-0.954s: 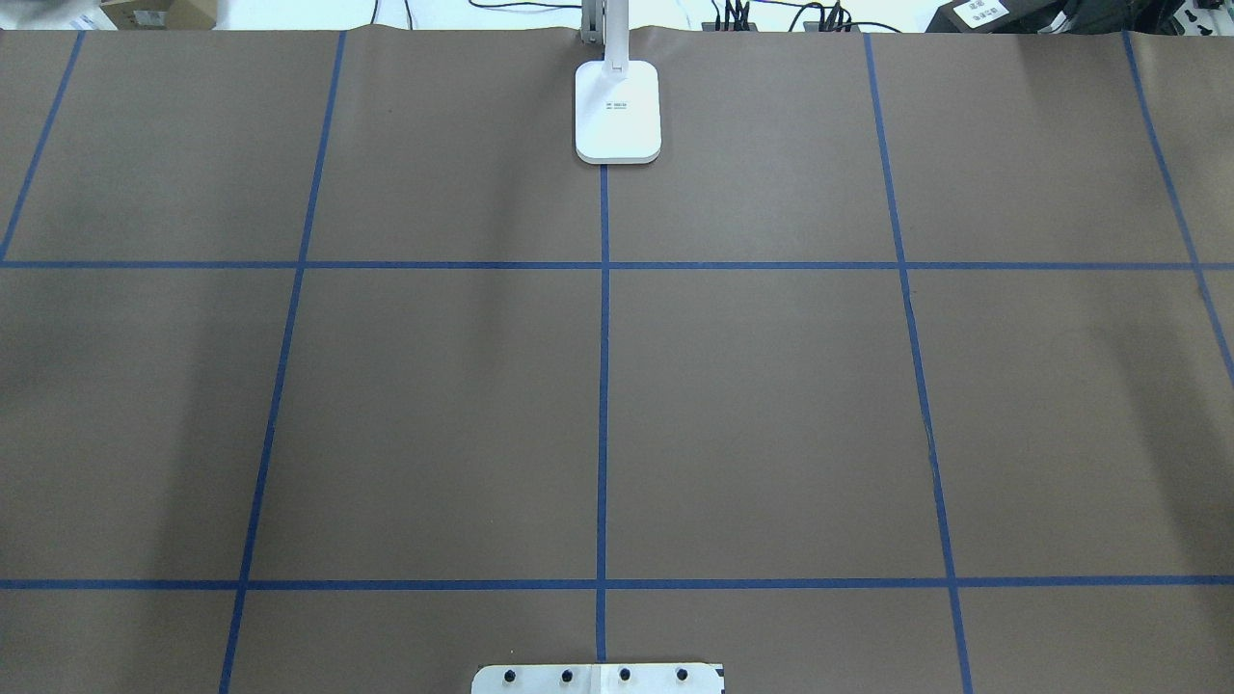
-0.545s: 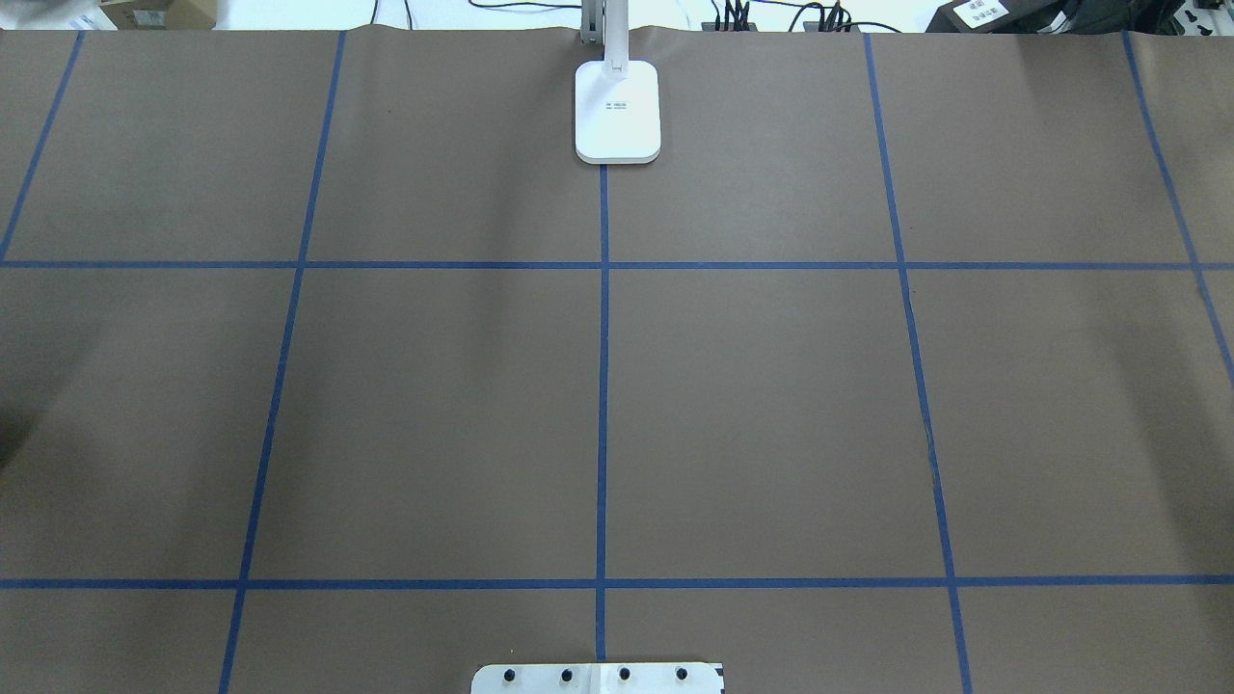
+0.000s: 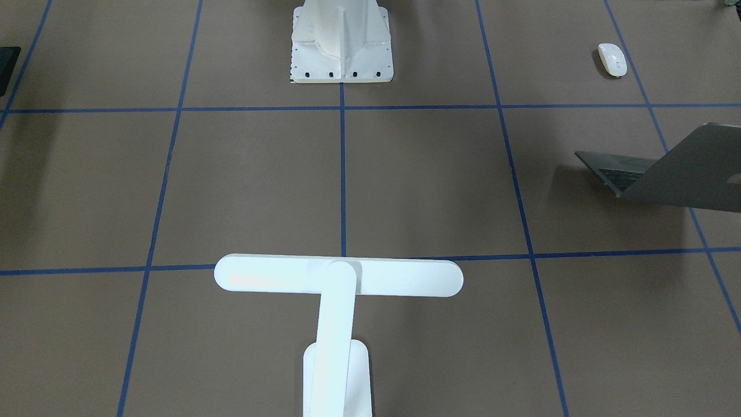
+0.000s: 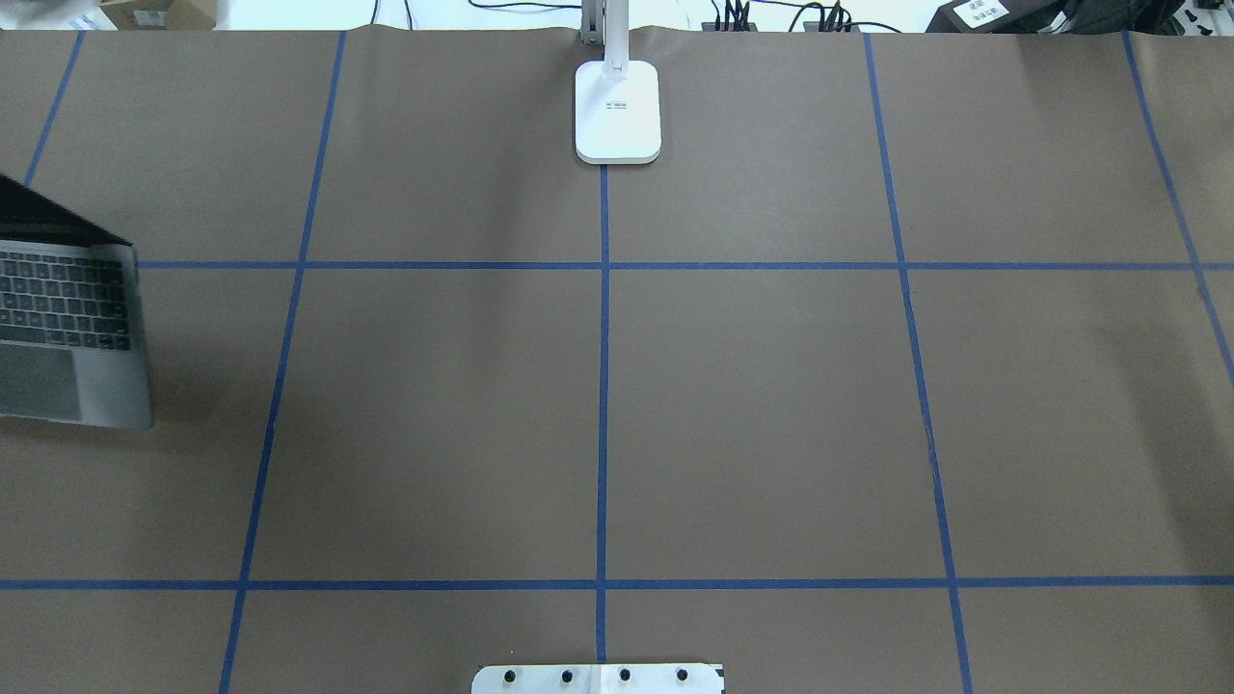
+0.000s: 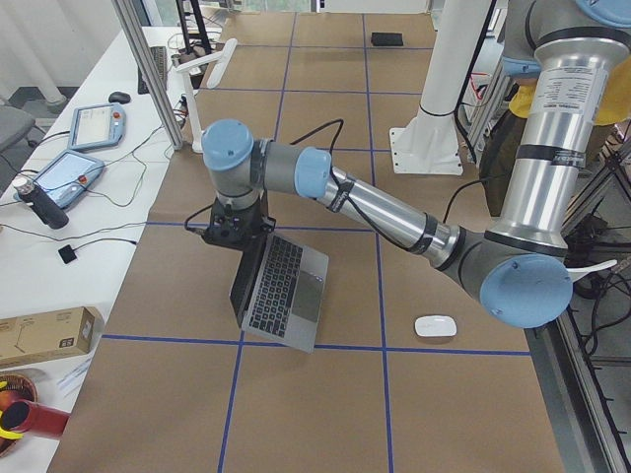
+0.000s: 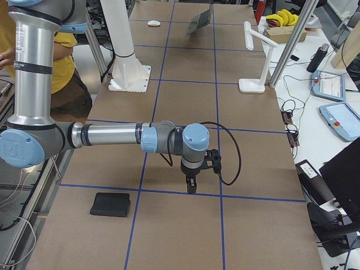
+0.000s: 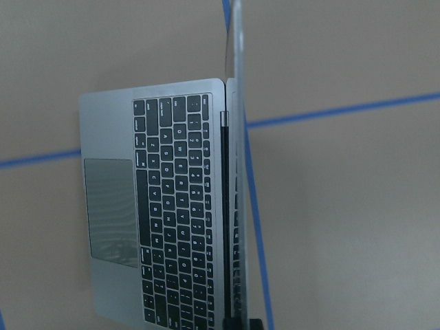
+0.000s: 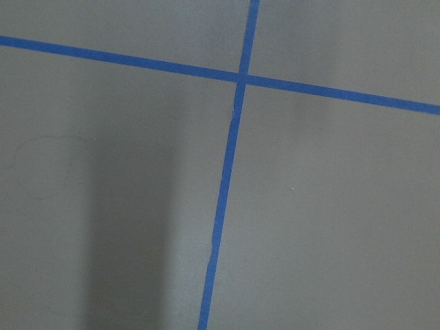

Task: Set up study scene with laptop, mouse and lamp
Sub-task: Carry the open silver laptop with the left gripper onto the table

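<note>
Laptop (image 4: pixel 72 333) hangs open over the left end of the table (image 4: pixel 771 405), the left gripper (image 5: pixel 229 235) at its upright lid. The lid is clamped; the right gripper (image 6: pixel 191 184), well apart, is open and empty. The mouse (image 5: pixel 435 326) lies near it. Better to move slowly, base flat, toward the middle before the far lamp (image 4: pixel 618 111), whose base print is unreadable.

The near right arm (image 6: pixel 112 135) reaches over the brown worktop (image 6: pixel 253 140), its right gripper (image 6: pixel 191 188) pointing down just above a blue tape line (image 6: pixel 253 198). A black mat (image 6: pixel 110 204) lies nearby. The lamp (image 6: pixel 251 85), laptop (image 6: pixel 200 21) and mouse (image 6: pixel 153 23) are far beyond.
</note>
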You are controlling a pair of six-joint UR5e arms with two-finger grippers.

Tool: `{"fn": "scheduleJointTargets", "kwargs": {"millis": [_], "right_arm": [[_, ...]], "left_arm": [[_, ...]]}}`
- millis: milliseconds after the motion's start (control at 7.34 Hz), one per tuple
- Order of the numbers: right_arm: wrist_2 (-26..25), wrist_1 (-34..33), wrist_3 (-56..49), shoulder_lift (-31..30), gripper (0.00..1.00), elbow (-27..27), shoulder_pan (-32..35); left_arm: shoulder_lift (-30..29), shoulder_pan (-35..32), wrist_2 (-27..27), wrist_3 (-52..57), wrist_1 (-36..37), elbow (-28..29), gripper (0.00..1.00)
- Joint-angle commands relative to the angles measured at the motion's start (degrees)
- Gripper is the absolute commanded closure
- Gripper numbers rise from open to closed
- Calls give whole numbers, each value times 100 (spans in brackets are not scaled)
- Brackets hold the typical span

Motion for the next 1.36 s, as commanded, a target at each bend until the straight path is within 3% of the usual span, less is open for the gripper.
{"fn": "scheduleJointTargets", "kwargs": {"millis": [0,272,681,817,1226], "right_arm": [[6,0,0,0,0,0,0],[6,0,0,0,0,0,0],[-3,8,0,9,0,0,0],[-3,8,0,9,0,0,0],[-3,0,0,9,0,0,0]], "left_arm": [[-764,725,17,-1461,-15,-403,100],[-1556,1551,209,-2369,-94,-412,100],[-2234,2660,1122,-3590,-419,-273,100],[-2697,2828,1307,-3968,-419,50,100],[-3315,3382,2054,-4909,-1031,858,100]]}}
